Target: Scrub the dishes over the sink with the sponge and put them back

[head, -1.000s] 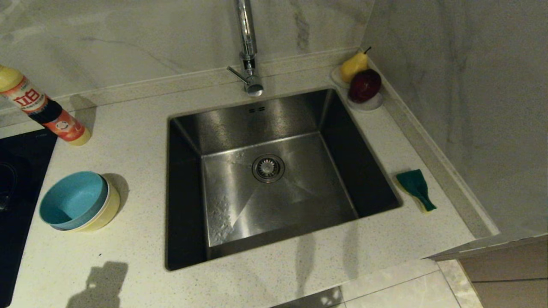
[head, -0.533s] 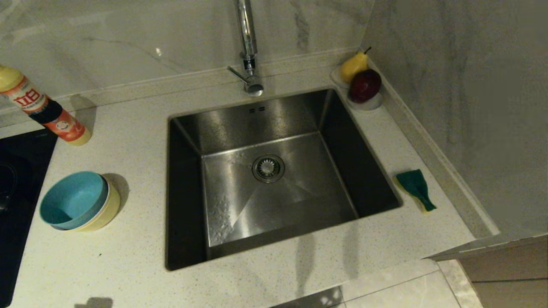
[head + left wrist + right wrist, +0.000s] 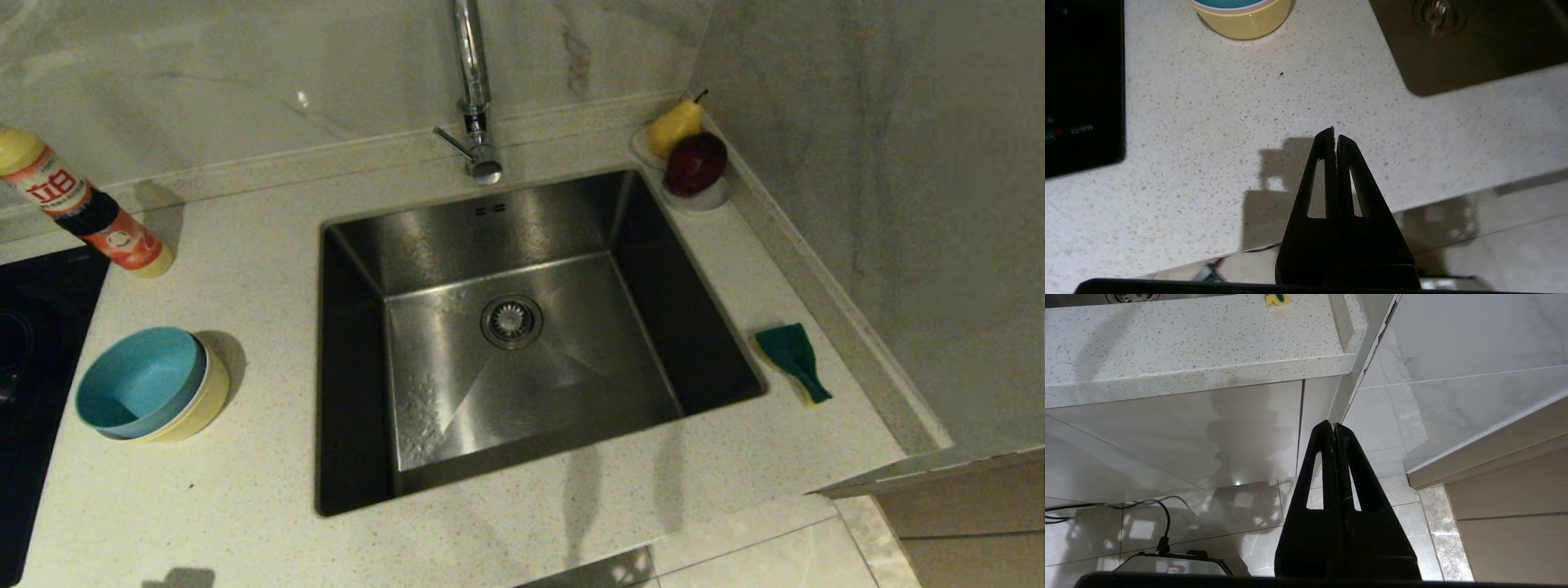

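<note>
While both claws sit clenched, blue bowl [image 3: 135,382] nested in yellow bowl [image 3: 196,408], sponge [image 3: 793,359] green-topped.

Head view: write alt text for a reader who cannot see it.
An empty steel sink sits in a speckled pale counter under a chrome tap. Left of it, a blue bowl sits nested in a yellow bowl; a sponge lies to the right. No arm shows.

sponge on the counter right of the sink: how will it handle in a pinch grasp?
The sponge looks bent rather than flat, so it is probably soft and will squash under a pinch. It is small foam, likely light, and may slide on the smooth countertop if nudged. Its green scouring face should give decent friction.
</note>
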`<state>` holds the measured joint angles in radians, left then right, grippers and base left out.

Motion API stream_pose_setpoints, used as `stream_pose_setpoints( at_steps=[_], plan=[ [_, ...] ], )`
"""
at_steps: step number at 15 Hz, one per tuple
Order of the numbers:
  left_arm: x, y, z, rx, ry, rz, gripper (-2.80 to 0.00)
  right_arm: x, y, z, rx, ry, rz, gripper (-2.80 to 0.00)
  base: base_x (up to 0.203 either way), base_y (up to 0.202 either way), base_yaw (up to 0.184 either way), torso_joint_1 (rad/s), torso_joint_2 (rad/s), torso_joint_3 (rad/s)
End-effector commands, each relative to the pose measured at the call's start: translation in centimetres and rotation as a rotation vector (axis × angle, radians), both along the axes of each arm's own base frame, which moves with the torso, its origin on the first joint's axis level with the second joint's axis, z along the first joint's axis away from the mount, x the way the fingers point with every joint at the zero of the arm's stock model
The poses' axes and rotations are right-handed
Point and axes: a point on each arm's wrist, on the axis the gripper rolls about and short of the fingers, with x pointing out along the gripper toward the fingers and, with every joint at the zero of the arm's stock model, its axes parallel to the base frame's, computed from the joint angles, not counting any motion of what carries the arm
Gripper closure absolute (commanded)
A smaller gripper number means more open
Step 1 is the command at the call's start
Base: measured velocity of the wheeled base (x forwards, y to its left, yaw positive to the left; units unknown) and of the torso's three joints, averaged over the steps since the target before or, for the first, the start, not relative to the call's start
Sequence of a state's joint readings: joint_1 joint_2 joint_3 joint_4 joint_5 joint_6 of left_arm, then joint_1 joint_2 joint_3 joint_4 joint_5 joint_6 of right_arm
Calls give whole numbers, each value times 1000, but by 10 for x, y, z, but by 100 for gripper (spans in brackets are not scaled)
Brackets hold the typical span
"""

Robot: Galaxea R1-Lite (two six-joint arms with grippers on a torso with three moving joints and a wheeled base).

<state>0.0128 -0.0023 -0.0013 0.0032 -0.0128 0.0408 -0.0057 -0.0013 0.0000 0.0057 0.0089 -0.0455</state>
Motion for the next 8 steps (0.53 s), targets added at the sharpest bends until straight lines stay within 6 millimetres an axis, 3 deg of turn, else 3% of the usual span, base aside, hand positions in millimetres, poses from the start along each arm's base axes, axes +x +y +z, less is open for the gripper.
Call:
stream_pose_setpoints(
  at_steps=[1, 8],
  plan=[
    [1, 0, -1, -43, 5, 2, 0, 0, 0, 0, 0, 2, 0, 0, 0, 0, 0, 0, 0, 0],
    [1, 0, 0, -64, 3, 11, 0, 0, 0, 0, 0, 3, 0, 0, 0, 0, 0, 0, 0, 0]
  ],
)
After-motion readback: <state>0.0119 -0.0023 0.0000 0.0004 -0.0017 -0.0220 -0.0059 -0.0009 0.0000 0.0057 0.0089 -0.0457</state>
